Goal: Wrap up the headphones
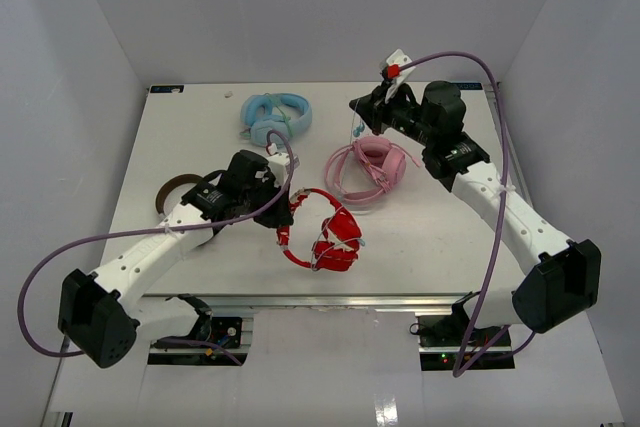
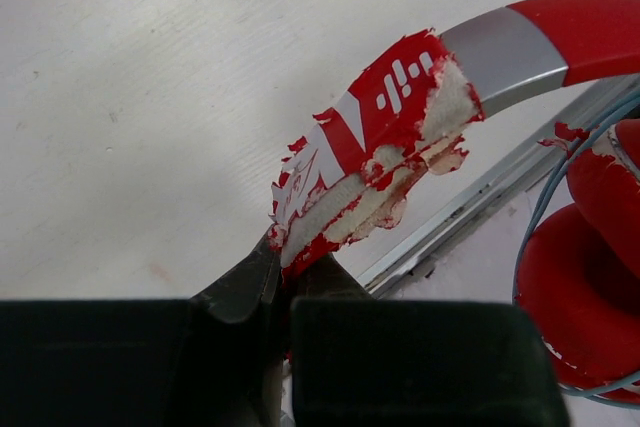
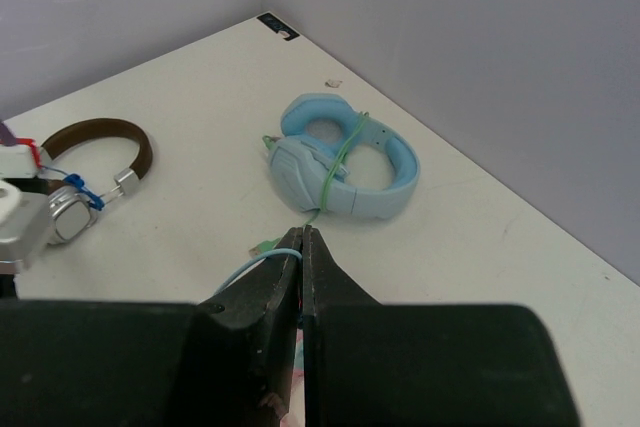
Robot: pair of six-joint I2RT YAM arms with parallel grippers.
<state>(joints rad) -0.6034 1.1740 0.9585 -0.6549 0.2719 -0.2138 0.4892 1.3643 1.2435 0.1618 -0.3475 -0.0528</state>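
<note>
The red headphones [image 1: 325, 232] are held up over the table's front middle, with worn, peeling padding on the headband [image 2: 400, 137]. My left gripper [image 1: 285, 209] is shut on the headband's middle, and its jaws [image 2: 285, 267] pinch the torn red padding. The red earcups [image 2: 590, 277] are to the right with the thin pale cable [image 2: 530, 237] looped by them. My right gripper [image 1: 358, 122] is raised above the pink headphones; its jaws [image 3: 303, 237] are shut on a thin pale-blue cable [image 3: 255, 262].
Pink headphones [image 1: 368, 169] lie under the right gripper. Light-blue headphones [image 1: 275, 117] with a green cable sit at the back, also in the right wrist view [image 3: 345, 162]. A brown-banded headset [image 1: 175, 190] lies left, behind my left arm. The table's front edge [image 2: 480, 197] runs close by the red headphones.
</note>
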